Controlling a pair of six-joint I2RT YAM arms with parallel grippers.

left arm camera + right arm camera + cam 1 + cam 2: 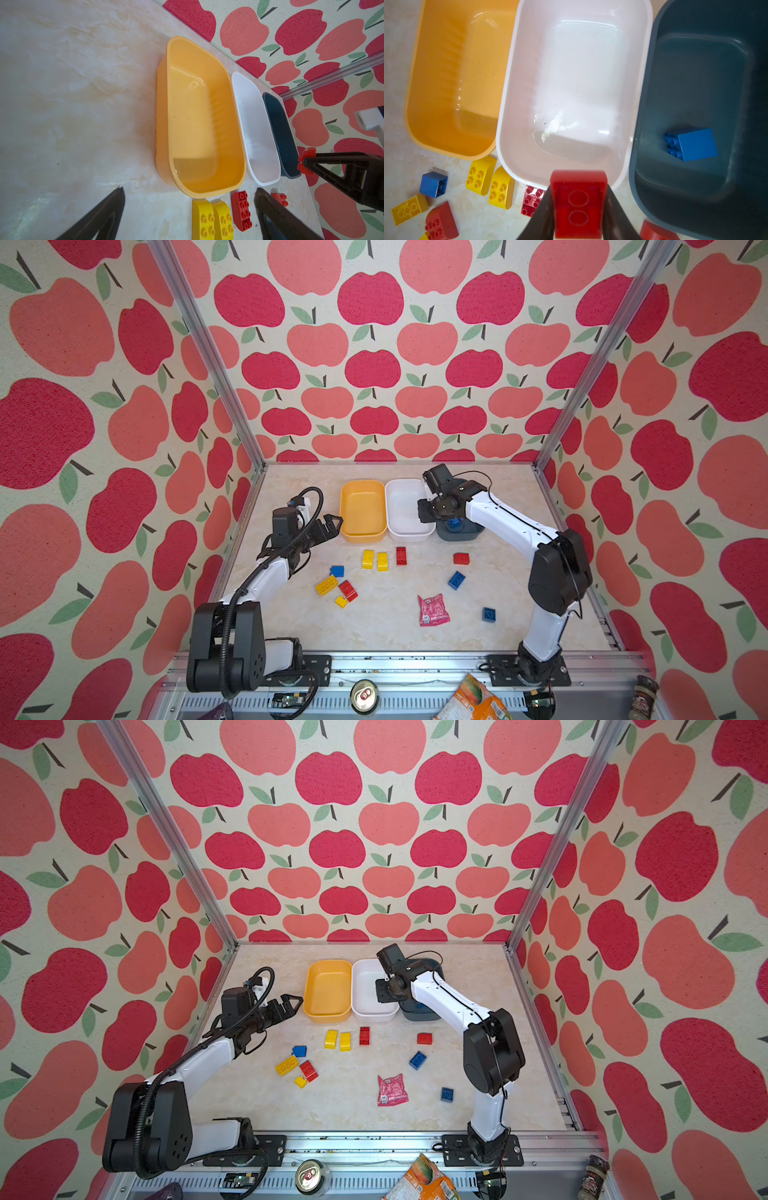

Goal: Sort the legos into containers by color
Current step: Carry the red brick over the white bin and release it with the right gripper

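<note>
Right gripper (pixel 578 190) hangs over the near rim of the white bin (pixel 571 72), dark bin (pixel 695 72) just beside it, clamped on a red brick (pixel 578 205), probably to start the reds there; a blue brick (pixel 695 144) already lies in the dark one.

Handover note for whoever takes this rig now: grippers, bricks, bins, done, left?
Left gripper open, empty, beside the yellow bin.
Right gripper shut on a red brick over the white bin, near rim.
Done: one blue brick in the dark bin; yellow and white bins empty.
Left: drop the red, then sort ten loose bricks on the table: four yellow, three red, three blue. Leave the pink packet.
</note>
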